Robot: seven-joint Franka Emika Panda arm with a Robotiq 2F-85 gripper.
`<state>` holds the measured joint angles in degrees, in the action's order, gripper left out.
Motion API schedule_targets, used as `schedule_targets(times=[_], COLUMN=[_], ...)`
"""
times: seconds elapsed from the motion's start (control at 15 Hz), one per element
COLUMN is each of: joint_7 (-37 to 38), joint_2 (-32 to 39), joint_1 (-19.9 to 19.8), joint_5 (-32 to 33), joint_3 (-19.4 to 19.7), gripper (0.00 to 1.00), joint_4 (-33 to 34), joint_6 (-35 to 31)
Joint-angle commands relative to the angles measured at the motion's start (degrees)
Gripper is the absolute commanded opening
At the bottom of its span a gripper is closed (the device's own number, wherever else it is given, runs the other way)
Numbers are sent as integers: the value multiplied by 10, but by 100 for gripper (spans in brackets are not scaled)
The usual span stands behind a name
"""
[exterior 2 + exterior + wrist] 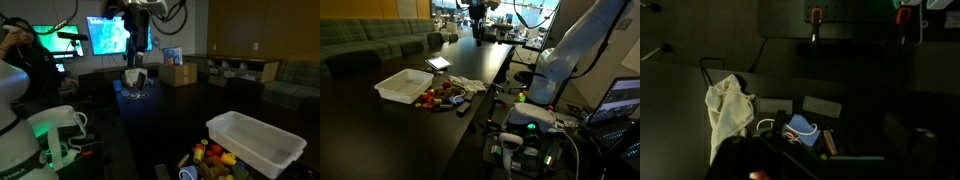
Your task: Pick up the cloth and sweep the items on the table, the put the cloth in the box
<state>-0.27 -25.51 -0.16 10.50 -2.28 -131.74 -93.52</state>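
Note:
A cream cloth [467, 84] lies crumpled on the dark table [380, 130], next to a pile of small colourful items [440, 97]. A white plastic box [403, 84] stands open and empty beside the pile. It also shows in an exterior view [256, 143], with the items [215, 158] in front of it. In the wrist view the cloth [728, 110] lies left of a blue item [803, 128]. My gripper [137, 48] hangs high above the table, far from the cloth, and looks open and empty. It also shows in an exterior view [475, 20].
A flat tablet-like object [438, 63] lies beyond the box. A cardboard box [180, 74] and a small white object [134, 79] sit further along the table. Sofas line the wall [370, 40]. The robot's base and cabling [530, 125] stand at the table's edge.

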Motion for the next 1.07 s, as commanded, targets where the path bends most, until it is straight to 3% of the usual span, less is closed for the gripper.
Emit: schedule_targets(times=[0.0,0.27,0.53,0.8,1.0], joint_7=[-36,-64,-49,-61,-80], joint_2=[-2,50,158,302,411], joint_1=[-23,-62,-105,-134,-149], joint_5=[33,97,158,148,110], joint_3=[51,95,123,153,164], gripper=[100,100,100,100,100], joint_4=[-66,-128,-151,-110,-52], joint_6=[-116,-260,-424,-553,-607])
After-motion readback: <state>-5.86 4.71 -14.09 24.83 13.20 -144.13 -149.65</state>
